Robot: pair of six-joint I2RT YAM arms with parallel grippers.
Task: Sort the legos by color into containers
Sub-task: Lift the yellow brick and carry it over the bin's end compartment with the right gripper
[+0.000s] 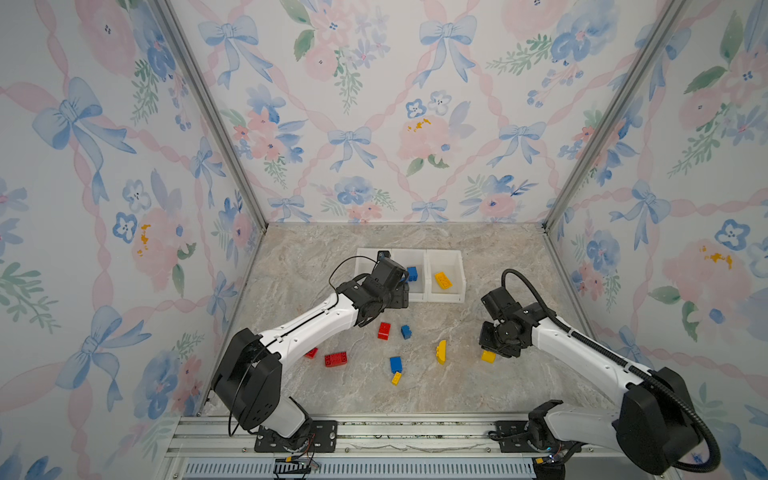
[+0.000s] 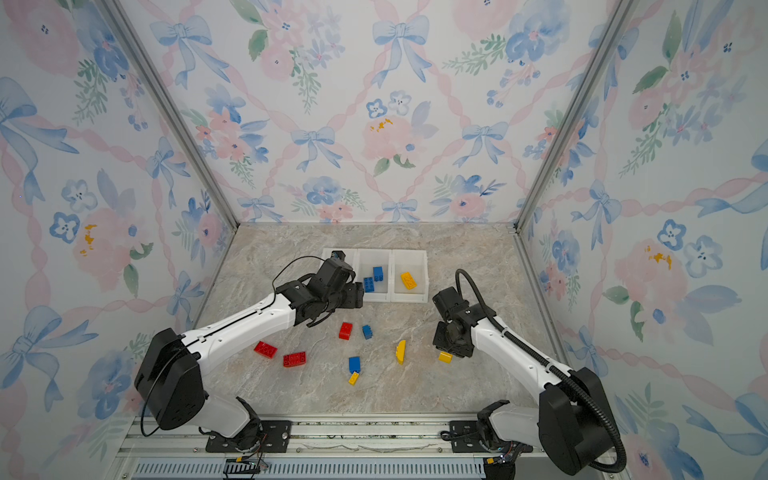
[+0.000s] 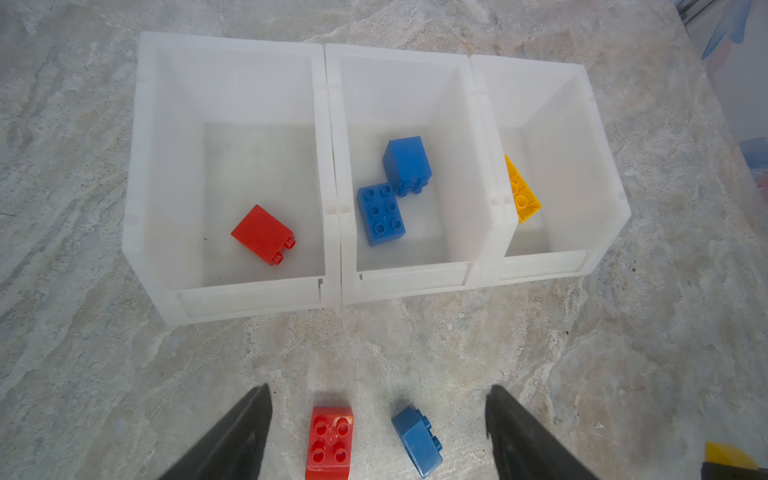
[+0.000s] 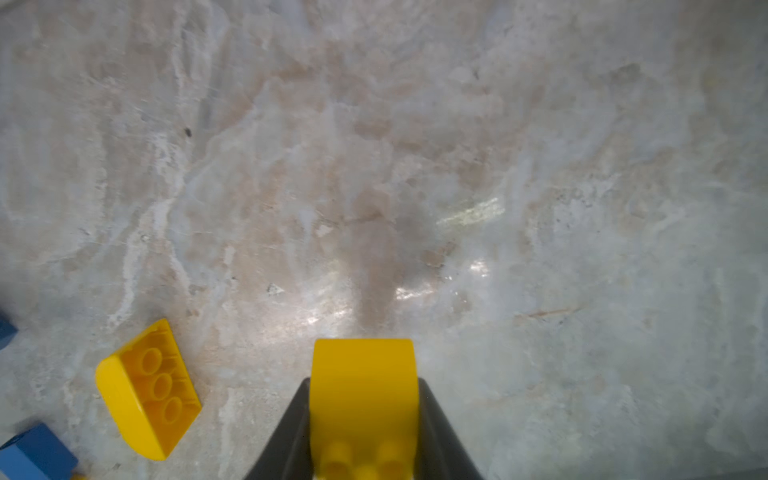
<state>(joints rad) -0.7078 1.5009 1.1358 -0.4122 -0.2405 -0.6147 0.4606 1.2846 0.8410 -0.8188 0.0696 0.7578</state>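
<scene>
Three joined white containers (image 3: 232, 41) stand at the back. The left one holds a red lego (image 3: 264, 235), the middle one two blue legos (image 3: 380, 214) and the right one a yellow lego (image 3: 521, 195). My left gripper (image 3: 378, 390) hangs open just in front of them, above a loose red lego (image 3: 330, 440) and a blue lego (image 3: 417, 442), touching neither. My right gripper (image 4: 363, 380) is shut on a yellow lego (image 4: 363, 374), seen in both top views (image 1: 488, 356) just above the table at the right.
Loose on the marble table lie a curved yellow lego (image 1: 441, 351), a blue lego (image 1: 395, 364), a small yellow lego (image 1: 396, 377) and two red legos (image 1: 336, 359) (image 1: 311, 353). Metal posts and papered walls close in three sides.
</scene>
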